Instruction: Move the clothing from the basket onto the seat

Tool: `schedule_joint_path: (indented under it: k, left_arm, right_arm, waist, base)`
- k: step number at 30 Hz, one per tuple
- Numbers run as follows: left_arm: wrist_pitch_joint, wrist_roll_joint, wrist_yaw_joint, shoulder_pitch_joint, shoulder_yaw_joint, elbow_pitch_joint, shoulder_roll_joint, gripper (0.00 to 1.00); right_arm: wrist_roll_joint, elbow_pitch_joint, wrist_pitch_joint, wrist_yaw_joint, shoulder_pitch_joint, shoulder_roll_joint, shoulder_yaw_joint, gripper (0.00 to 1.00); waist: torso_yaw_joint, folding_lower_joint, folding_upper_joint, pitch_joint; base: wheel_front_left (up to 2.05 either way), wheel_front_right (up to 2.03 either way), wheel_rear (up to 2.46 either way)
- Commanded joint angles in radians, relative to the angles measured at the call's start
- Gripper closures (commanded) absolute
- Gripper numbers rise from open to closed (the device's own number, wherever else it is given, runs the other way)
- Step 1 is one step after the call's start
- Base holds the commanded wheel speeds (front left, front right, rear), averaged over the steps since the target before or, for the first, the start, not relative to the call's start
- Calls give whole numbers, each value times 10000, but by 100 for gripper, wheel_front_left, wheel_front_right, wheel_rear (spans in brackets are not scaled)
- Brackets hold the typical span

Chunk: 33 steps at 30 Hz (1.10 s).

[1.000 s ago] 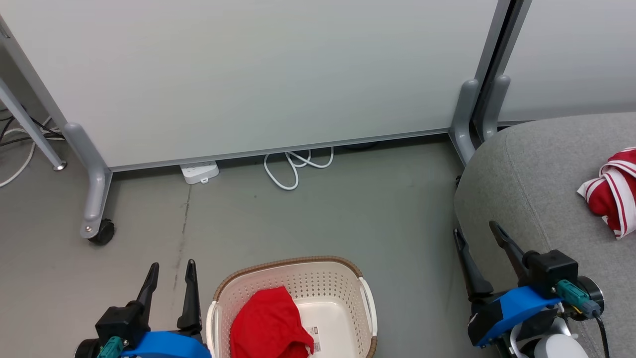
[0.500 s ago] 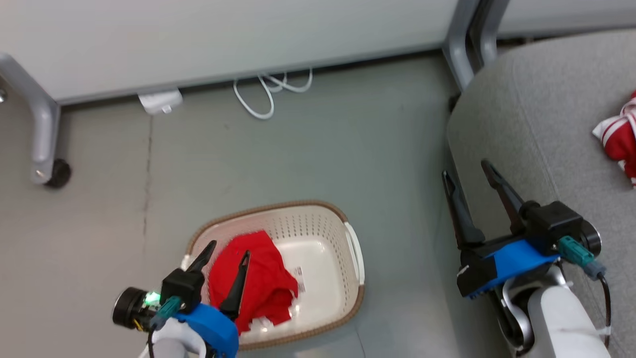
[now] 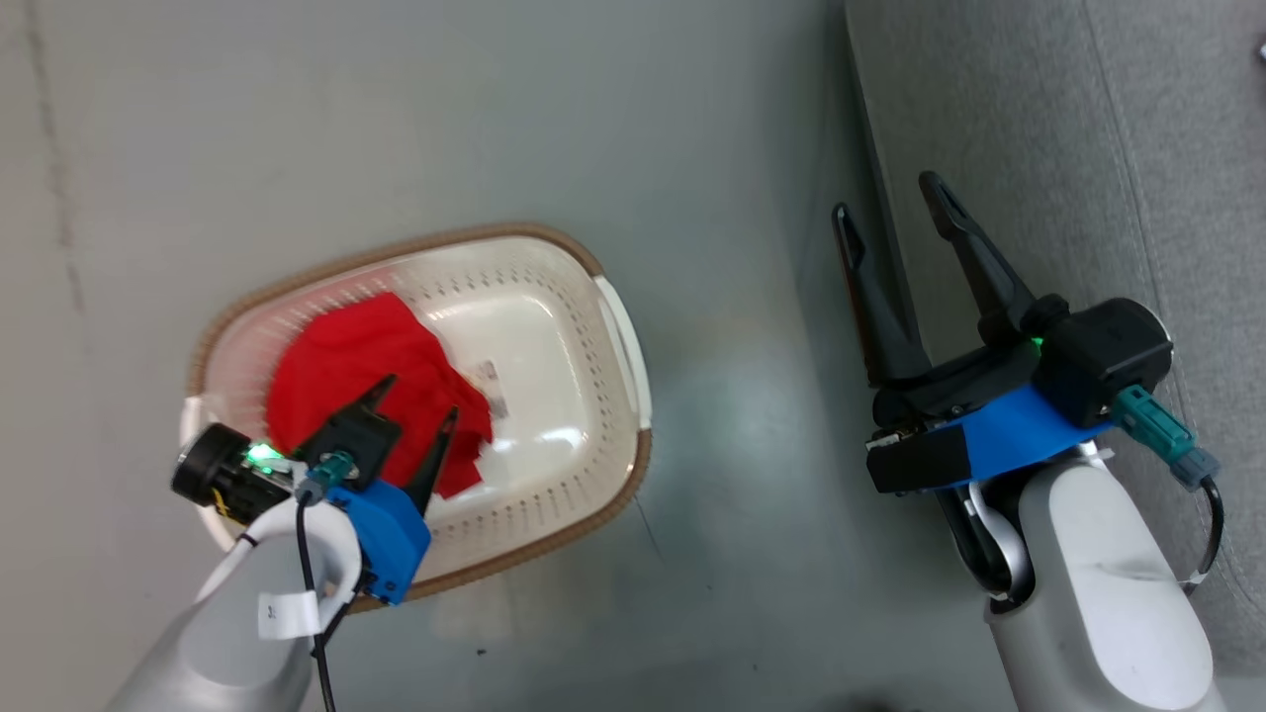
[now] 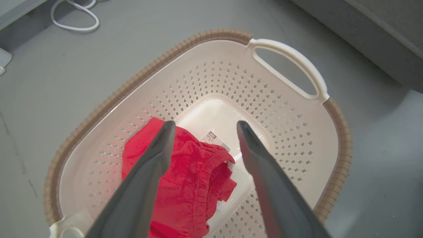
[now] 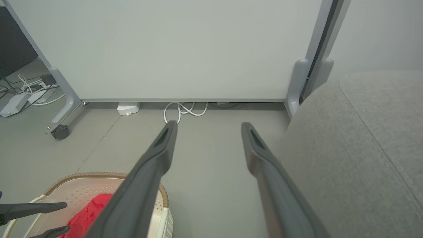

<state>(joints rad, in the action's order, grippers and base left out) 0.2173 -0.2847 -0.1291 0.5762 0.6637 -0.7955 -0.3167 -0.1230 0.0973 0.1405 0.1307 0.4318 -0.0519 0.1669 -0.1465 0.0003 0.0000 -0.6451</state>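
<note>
- The cream perforated plastic basket with a brown rim (image 4: 211,33) is open-topped. The left tool (image 4: 205,123) hangs over it, fingers spread.
- A crumpled red garment (image 4: 191,178) fills one side, seemingly just under one finger. The rest of the bottom is bare.
- Open grey floor (image 3: 752,297) separates the basket from the grey fabric sofa seat (image 3: 989,119).
- The sofa's edge stands just beside the wide-spread right tool (image 3: 885,194).
- A white partition panel (image 5: 165,49) walls the far side.

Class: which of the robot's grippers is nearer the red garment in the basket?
Left. The left gripper hovers open right over the red garment in the basket; the right gripper is open beside the seat edge, away from the basket.
</note>
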Motion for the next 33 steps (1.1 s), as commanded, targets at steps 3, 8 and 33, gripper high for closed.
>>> schedule_joint_path:
  k: [3, 8, 33]
  left_arm:
    - [-96, -128, -14, 613, 393, -481, -396, 0]
    - [-309, -125, -14, 1168, 1106, -1033, -818, 0]
    - [-1090, 287, 1545, 2671, 1643, -2810, -1021, 100]
  right_arm:
    - [-293, 138, 338, 1, 391, 24, 244, 0]
    - [-502, 277, 654, 1, 666, 22, 489, 0]
    - [-1311, 731, 1239, 1, 1107, 22, 1199, 0]
  waist:
    - [-1024, -3, 0, -1601]
    - [-1282, -3, 0, -2317]
    - [-1846, -3, 0, -3286]
  base:
    - [0, 0, 0]
    - [0, 0, 0]
    - [0, 0, 0]
